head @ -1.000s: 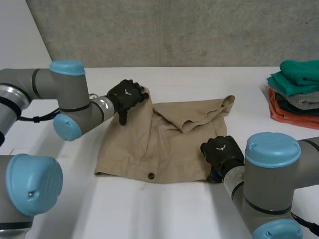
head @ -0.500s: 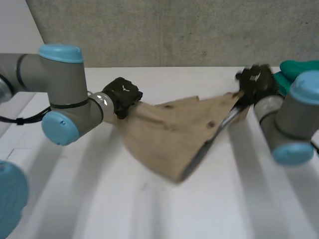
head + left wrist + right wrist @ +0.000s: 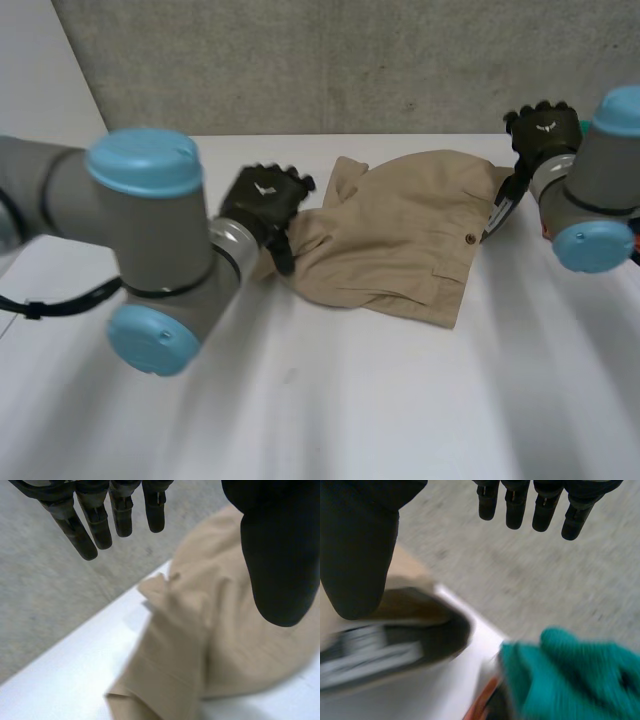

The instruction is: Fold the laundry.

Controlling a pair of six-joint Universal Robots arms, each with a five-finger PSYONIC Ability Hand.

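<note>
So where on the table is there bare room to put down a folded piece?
The widest bare patch is the near side of the table, in front of the tan shorts. A thin strip runs between the shorts and the wall. It is crowded at the right hand, beside the folded stack.

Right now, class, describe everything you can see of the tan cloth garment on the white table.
The tan cloth garment looks like soft woven cotton shorts, lying rumpled and partly folded over on the white table. A dark button and stitched seams show near one edge. The left hand is at one end, the right hand at the other, both open; contact is unclear.
</note>
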